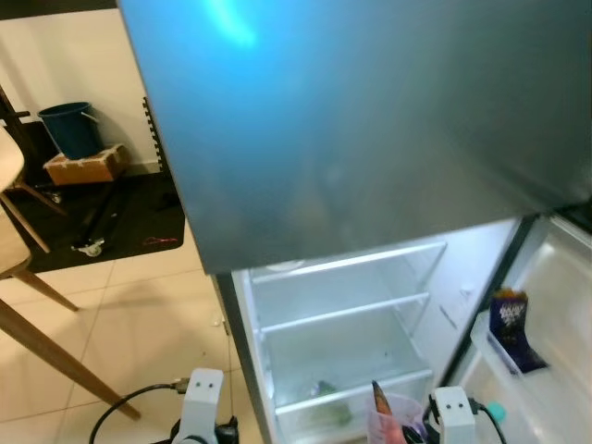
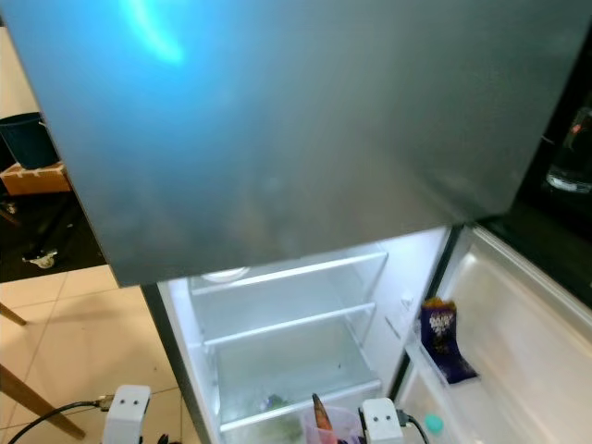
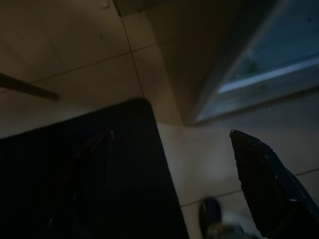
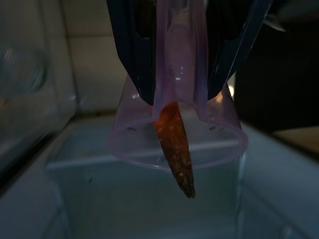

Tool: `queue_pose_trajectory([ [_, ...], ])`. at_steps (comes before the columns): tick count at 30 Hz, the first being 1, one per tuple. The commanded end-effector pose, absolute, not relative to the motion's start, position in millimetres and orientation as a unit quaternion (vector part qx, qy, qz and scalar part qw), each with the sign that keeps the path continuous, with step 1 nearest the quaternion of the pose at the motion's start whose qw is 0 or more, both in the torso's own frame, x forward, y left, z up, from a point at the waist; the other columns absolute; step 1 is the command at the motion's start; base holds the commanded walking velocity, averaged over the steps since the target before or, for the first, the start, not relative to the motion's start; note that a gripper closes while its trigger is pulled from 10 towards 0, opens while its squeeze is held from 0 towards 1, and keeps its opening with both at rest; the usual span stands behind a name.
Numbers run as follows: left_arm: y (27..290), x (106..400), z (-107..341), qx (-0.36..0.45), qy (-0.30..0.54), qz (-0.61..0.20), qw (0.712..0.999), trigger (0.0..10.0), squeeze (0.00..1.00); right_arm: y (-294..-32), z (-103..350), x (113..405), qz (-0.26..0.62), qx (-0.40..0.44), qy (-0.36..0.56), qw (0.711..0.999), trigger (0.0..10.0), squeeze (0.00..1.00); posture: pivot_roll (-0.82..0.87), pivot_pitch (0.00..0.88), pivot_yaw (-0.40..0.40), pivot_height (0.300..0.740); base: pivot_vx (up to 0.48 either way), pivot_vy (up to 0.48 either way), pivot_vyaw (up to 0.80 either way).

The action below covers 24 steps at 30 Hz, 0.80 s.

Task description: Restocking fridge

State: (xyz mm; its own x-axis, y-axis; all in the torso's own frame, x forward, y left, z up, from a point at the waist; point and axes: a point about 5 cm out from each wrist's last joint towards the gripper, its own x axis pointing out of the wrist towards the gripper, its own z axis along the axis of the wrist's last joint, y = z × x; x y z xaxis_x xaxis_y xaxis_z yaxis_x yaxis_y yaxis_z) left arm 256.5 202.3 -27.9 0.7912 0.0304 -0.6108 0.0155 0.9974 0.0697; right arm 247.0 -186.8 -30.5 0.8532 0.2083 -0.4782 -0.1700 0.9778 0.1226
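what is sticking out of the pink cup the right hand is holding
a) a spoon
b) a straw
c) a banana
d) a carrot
d) The right hand is shut on a clear pink cup, and an orange carrot with a dark tip pokes out of its mouth, in front of the open fridge shelves.

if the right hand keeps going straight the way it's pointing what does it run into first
Probably the glass shelf low in the open fridge; the right hand, gripping the pink cup with a carrot, points toward it, though depth is unclear.
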Motion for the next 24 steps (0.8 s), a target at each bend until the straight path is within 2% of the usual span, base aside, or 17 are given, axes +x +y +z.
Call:
queue_pose_trajectory([
  [1, 205.2, 249.3, -33.0, 0.037, 0.333, 0.01, 0.942, 10.0, 0.0, -182.7, -35.0, 241.4, 0.102, 0.045, 0.258, 0.96, 10.0, 0.0, -0.04, 0.12, 0.032, 0.74, 0.0, 0.0, 0.0],
  [13, 206.2, 248.0, -32.8, 0.045, 0.323, 0.017, 0.945, 10.0, 0.0, -184.5, -35.2, 240.7, 0.11, 0.039, 0.261, 0.958, 10.0, 0.0, -0.04, 0.115, 0.025, 0.74, 0.0, 0.0, 0.0],
  [24, 207.3, 246.4, -33.8, 0.055, 0.323, 0.021, 0.945, 10.0, 0.0, -181.2, -37.2, 238.1, 0.121, 0.038, 0.266, 0.956, 10.0, 0.0, -0.04, 0.109, 0.025, 0.74, 0.0, 0.0, 0.77],
])
